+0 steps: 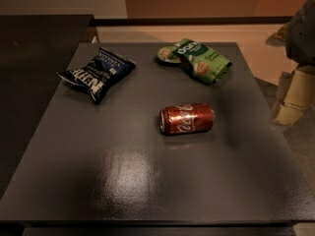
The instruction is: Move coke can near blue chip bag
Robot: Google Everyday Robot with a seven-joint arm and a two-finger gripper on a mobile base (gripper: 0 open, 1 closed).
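The gripper (294,98) hangs off the right edge of the table (138,181), beyond the rim and above the floor, only partly in view. It is wide open. It carries none of the task's things.

The coke can (187,118) lies on its side on the table, well apart from the gripper, toward the middle of the surface, with one silver end facing away from the gripper. Farther from the gripper, past the can and toward the back of the table, lies the blue chip bag (98,73), flat and crinkled. It is well apart from the can. A green chip bag (197,60) sits nearer the gripper than the blue one, also at the back, behind the can and clear of it.

By my judgement the task stands at its first step: the can is untouched and not yet near the blue bag, so the approach comes first. The next move calls for bringing the gripper in over the table to the can and closing across its round body. A can on its side may roll if nudged off-centre. The carry then has to run away from the gripper's present side to a spot just beside the blue bag, passing in front of the green bag without disturbing it.
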